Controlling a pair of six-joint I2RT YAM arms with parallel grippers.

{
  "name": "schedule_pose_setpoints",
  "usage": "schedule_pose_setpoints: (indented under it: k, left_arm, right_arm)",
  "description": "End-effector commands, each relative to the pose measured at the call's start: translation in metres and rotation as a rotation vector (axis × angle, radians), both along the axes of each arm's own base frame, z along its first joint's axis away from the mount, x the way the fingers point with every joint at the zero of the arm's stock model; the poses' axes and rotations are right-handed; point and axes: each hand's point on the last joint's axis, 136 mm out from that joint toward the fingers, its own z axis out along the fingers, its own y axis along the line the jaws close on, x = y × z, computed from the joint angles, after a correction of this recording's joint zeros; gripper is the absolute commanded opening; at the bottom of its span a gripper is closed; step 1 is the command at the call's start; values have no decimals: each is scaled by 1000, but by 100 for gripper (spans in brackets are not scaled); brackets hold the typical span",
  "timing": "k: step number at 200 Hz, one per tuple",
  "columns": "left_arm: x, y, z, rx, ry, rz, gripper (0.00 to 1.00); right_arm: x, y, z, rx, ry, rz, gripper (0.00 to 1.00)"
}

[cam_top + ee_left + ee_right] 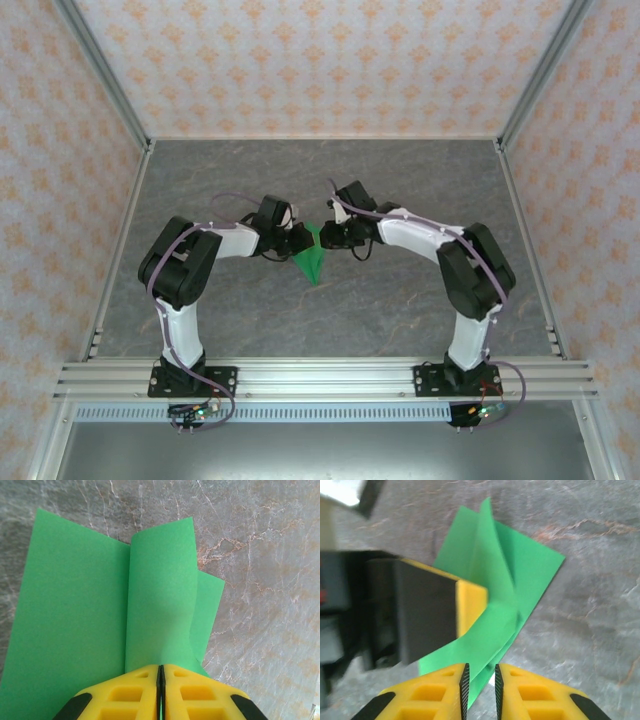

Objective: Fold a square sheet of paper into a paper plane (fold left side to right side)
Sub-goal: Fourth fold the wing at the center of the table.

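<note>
With the part-folded green paper (311,258) mid-counter (400,310) between the arms, the left gripper (160,670) jaws pinched shut on its edge and the right gripper (480,672) jaws only narrowly parted at another, loose layers could spring open and skew the crease.

Grey worktop (250,310) with a marbled pattern, pale and rust-coloured veins running across it. Boxed in on 3 sides by patterned wall panels (330,60), with a metal rail (320,380) along the near edge. Near the middle, 1 piece of folded green paper (311,258), pointed end toward the near edge, 2 flaps standing up off a centre crease. Hard to tell whether resting on the surface or lifted just off it.
</note>
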Motion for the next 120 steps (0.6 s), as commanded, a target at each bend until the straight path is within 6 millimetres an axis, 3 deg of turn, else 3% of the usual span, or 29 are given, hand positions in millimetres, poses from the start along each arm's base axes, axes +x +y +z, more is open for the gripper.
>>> schedule_pose_setpoints:
  k: [1,52,120]
  left_arm:
    - [-34,24,-40,138,128,9,13]
    - [-32,23,-37,137,123,8,12]
    - [-32,21,-36,136,121,4,12]
  right_arm:
    - [-29,24,13,115,43,30,22]
    - [-65,59,5,283,141,31,19]
    - [-66,51,-28,182,172,15,19]
